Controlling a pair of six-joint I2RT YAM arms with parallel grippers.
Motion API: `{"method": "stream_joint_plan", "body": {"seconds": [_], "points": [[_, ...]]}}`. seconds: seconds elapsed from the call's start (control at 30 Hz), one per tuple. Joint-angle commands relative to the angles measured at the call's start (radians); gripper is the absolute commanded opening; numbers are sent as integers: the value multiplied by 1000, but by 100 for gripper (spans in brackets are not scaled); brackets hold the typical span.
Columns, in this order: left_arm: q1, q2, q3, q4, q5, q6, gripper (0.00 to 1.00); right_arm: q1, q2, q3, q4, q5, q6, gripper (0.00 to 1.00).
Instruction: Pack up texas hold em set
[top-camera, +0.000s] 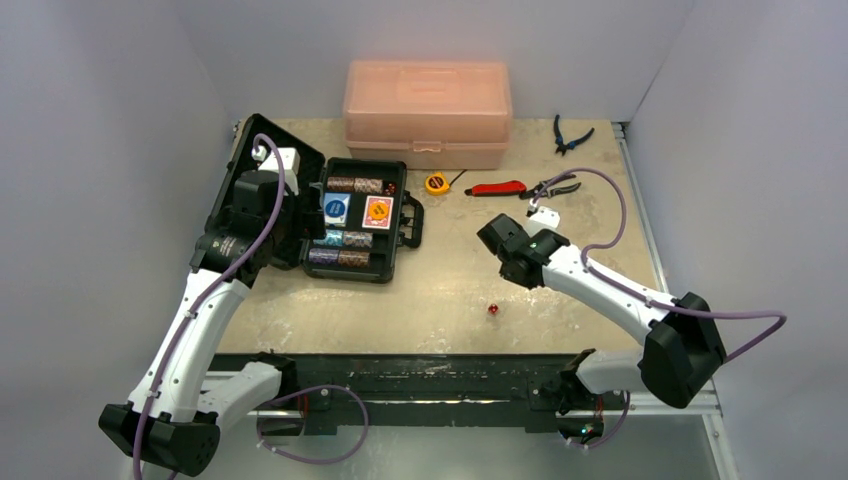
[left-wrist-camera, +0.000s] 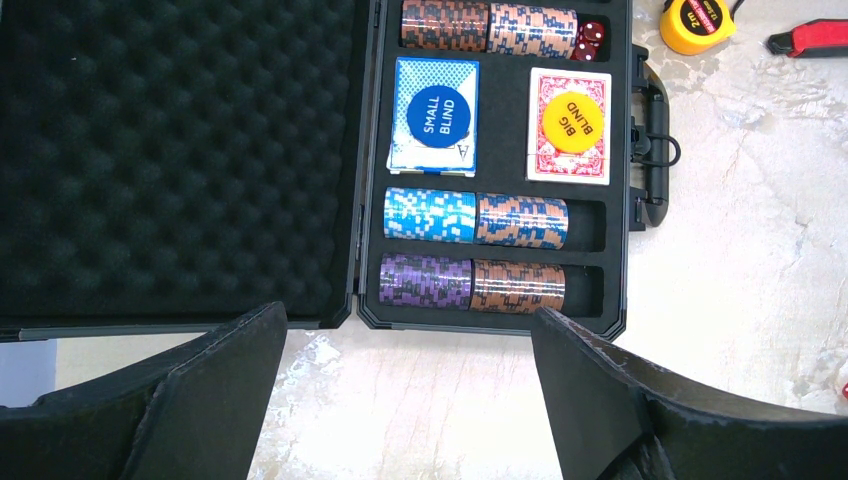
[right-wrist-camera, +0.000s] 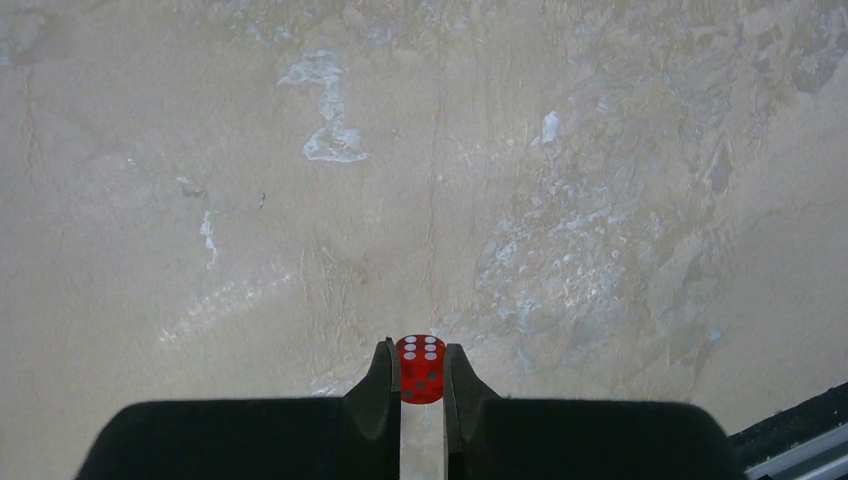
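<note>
Right pincer (right-wrist-camera: 420, 349) is closed above a translucent red die (right-wrist-camera: 421, 372), six-pip face showing.

i counted six chip stacks (left-wrist-camera: 470, 220), two card decks (left-wrist-camera: 433, 115), two blind discs (left-wrist-camera: 571, 122). red dice (left-wrist-camera: 590, 40): at least one in the case (left-wrist-camera: 617, 230), one on the table (top-camera: 450, 300), none in the right gripper (right-wrist-camera: 421, 375). two pliers (top-camera: 572, 135), one tape measure (left-wrist-camera: 697, 22).

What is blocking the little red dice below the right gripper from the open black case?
Nothing visible: only bare table lies between the right gripper, the small red die below it, and the black hard case.
</note>
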Motion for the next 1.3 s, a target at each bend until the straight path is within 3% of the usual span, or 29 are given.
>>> {"method": "stream_joint_plan", "body": {"seconds": [0.0, 0.73, 1.27], "points": [[-3, -10, -1, 32, 0, 6, 92, -3, -34, 46, 39, 37, -51, 0], [-3, -16, 0, 30, -6, 6, 92, -2, -80, 80, 282, -123, -266, 0], [-2, -23, 0, 30, -10, 6, 92, 10, 43, 202, 405, -292, -350, 0]]}}
